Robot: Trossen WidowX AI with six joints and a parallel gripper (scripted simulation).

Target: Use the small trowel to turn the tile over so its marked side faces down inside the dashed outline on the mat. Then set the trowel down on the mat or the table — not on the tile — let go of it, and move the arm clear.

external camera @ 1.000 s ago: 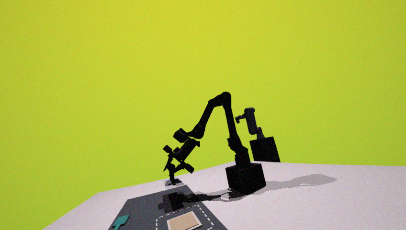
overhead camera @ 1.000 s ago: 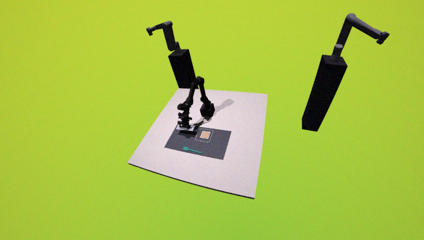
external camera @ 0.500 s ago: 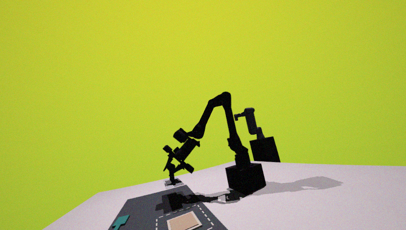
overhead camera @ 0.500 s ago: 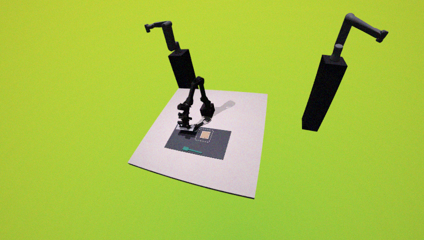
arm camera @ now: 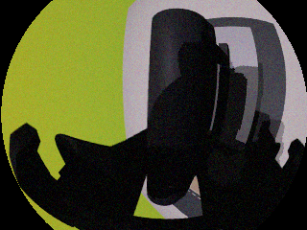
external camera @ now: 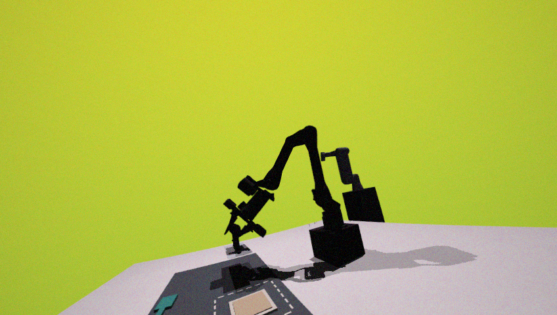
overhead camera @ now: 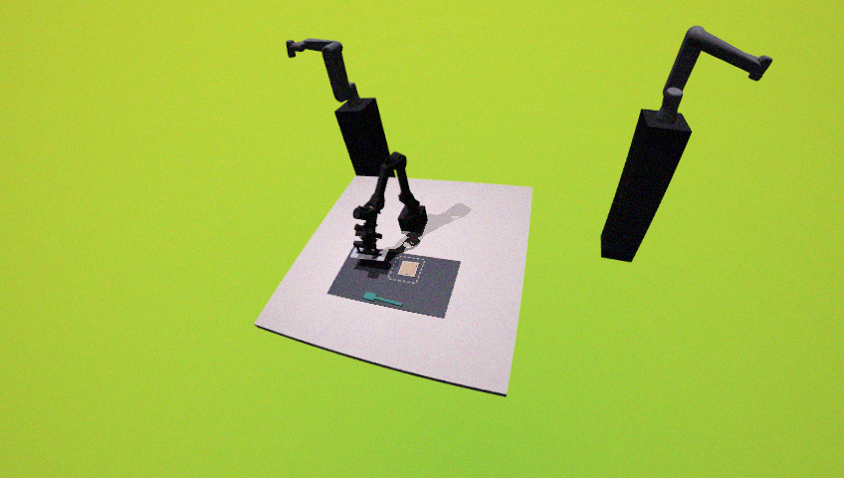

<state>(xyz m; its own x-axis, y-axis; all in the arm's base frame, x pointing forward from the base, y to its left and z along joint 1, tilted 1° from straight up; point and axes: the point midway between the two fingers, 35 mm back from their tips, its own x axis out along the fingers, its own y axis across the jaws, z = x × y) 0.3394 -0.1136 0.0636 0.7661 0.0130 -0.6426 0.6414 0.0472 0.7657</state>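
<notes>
My gripper [overhead camera: 367,250] [external camera: 236,242] is shut on a tool with a thick dark handle and a flat pale plate. The tool [overhead camera: 381,255] [arm camera: 179,43] is held with its plate down, raised above the mat's far left corner in the top view. The tile [overhead camera: 408,269] [external camera: 253,302] lies flat inside the dashed outline, showing a tan face with a pale border. I cannot tell whether that is its marked side. A teal tool with a square blade and thin handle [overhead camera: 369,296] [external camera: 167,302] lies on the mat. My fingers hide part of the held tool.
The dark mat [overhead camera: 349,287] [external camera: 175,287] lies on the pale table [overhead camera: 474,225]. The arm's black base [overhead camera: 412,219] [external camera: 336,243] stands behind the mat. Two other arms stand on tall black pedestals [overhead camera: 361,132] [overhead camera: 645,189] beyond the table. Arm shadows cross the mat.
</notes>
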